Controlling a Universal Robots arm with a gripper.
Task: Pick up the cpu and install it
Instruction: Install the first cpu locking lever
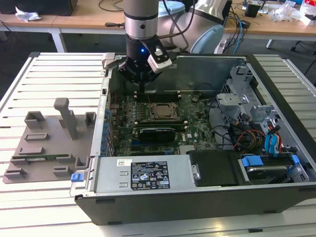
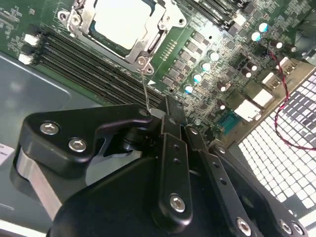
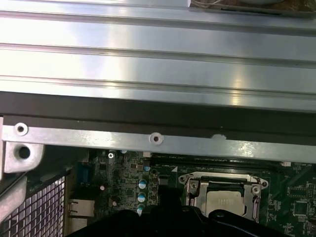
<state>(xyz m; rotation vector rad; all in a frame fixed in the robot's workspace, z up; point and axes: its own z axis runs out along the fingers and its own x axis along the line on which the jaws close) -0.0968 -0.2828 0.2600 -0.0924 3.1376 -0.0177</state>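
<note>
The cpu (image 1: 160, 111) sits seated in the socket (image 1: 160, 120) at the centre of the green motherboard (image 1: 190, 129), inside the open computer case (image 1: 197, 195) that lies on the slatted table (image 1: 44, 79). In the exterior view, the gripper (image 1: 142, 85) hangs just above the motherboard, at the edge of the socket nearest the case's far wall, with its fingers drawn together beside a thin metal lever; it does not touch the cpu. A grey plastic tray (image 1: 44, 148) rests on the table beside the case, on the exterior view's left of the socket. In the second wrist view, the cpu (image 2: 123, 22) shows its pale metal top framed by the socket (image 2: 163, 22), with dark memory slots (image 2: 89, 64) running alongside it. The gripper (image 2: 153, 114) is closed beside the thin socket lever (image 2: 145, 89), which rises from the socket corner up towards the black fingers (image 2: 170, 143). In the first wrist view, the cpu (image 3: 224, 201) lies in the socket (image 3: 256, 195), just below the case's metal wall (image 3: 158, 140), with blue capacitors (image 3: 142, 183) beside the socket.
</note>
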